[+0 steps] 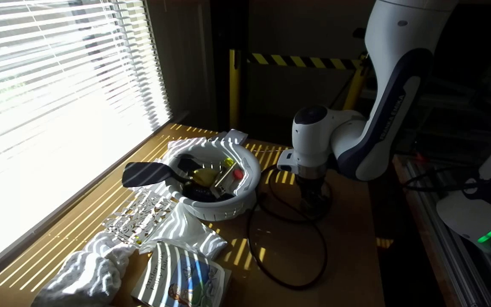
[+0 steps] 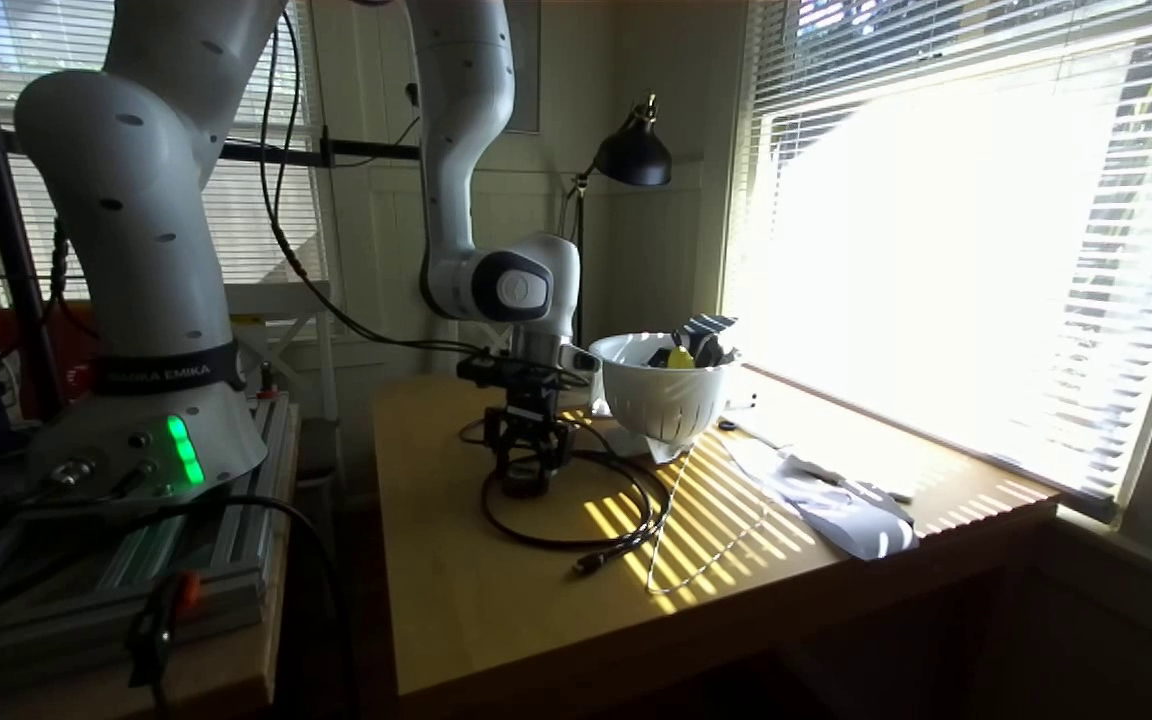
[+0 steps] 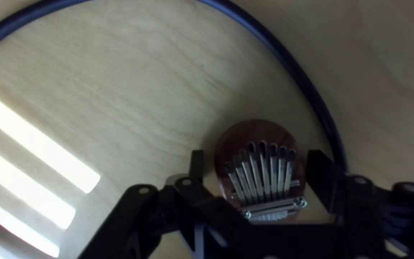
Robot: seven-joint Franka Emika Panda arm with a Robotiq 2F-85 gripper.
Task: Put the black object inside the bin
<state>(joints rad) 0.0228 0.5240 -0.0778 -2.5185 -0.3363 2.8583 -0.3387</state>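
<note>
The dark object is a small, round, red-brown thumb piano [image 3: 239, 135] with silver metal tines, lying on the table in the wrist view. My gripper [image 3: 256, 160] is open around it, one finger on each side. A gap shows at the left finger, and the right finger is very close to its edge. In both exterior views the gripper [image 1: 313, 202] [image 2: 528, 465] points down low at the table, and the object is too dark there to make out. The bin, a white round tub [image 1: 218, 212] [image 2: 651, 400], stands beside the gripper, holding several things.
A black cable [image 1: 288, 286] [image 2: 576, 545] [image 3: 311, 88] lies in loops around the gripper. A black spatula [image 1: 147, 174] sticks out over the bin's rim. A book [image 1: 186, 277], white cloth [image 1: 88, 273] and plastic bag [image 1: 186, 230] lie by the window side.
</note>
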